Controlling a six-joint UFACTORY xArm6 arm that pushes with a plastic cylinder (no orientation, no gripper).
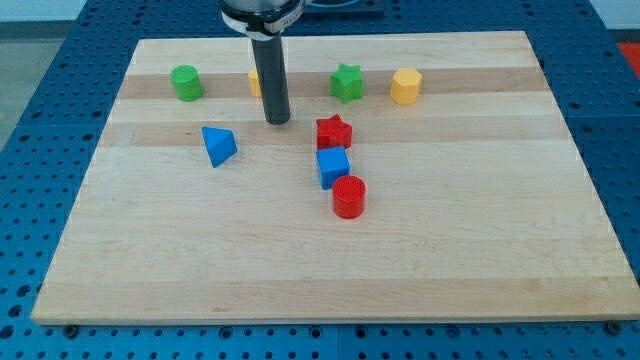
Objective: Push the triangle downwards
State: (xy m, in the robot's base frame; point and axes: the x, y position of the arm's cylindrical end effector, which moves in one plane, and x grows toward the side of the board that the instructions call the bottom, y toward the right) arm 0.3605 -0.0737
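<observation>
Blue triangle (219,146) lies lower-left of my tip (277,121); apart.

We see a blue triangle (218,145), a red star (334,131), a blue cube (333,167), a red cylinder (349,197), a green cylinder (186,83), a green star (347,82) and a yellow hexagon (405,86) on pale striped wood (480,230); our rod (270,70) is dark.

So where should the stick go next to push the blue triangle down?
Probably a little toward the view's left. My tip sits up and to the right of the blue triangle, not touching it. It likely needs to get straight above the triangle first, then slide down.
</observation>
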